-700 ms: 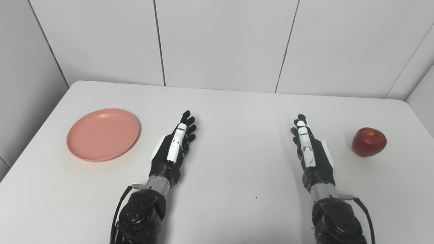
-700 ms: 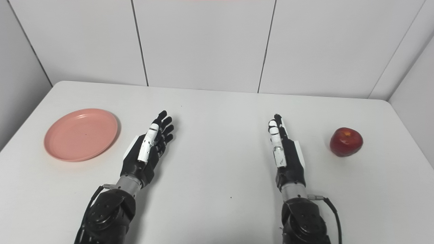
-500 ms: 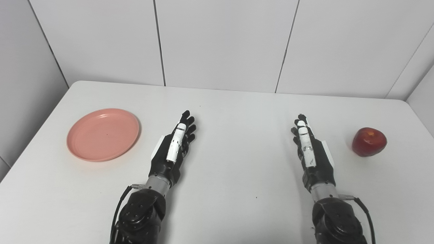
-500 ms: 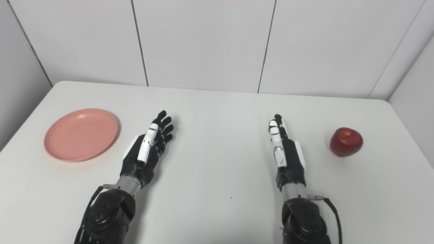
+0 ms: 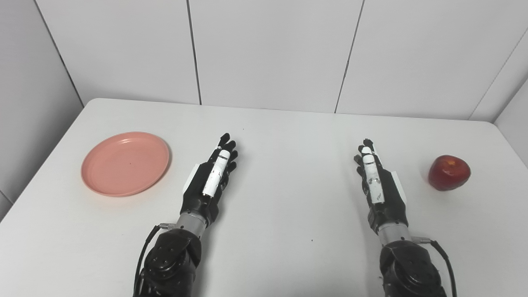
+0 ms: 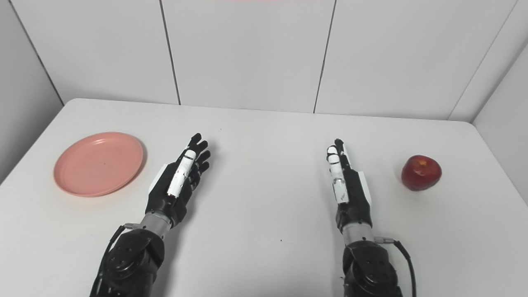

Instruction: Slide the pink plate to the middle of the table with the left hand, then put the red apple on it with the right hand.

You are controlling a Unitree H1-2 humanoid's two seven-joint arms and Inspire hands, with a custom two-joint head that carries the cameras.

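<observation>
A round pink plate [image 5: 125, 163] lies flat on the left part of the white table [image 5: 284, 136], with nothing on it. A red apple [image 5: 449, 172] stands near the right edge. My left hand [image 5: 211, 178] rests over the table a short way right of the plate, fingers stretched forward, open and holding nothing. My right hand [image 5: 376, 181] is open too, fingers straight, well left of the apple and apart from it. Both hands sit thumb-side up.
White panelled walls [image 5: 268, 53] close the table at the back and on both sides. The table's rounded far corners show at the left and right. A small dark speck [image 5: 312, 240] lies between my forearms.
My left hand has barely moved. The right hand, plate and apple have not moved.
</observation>
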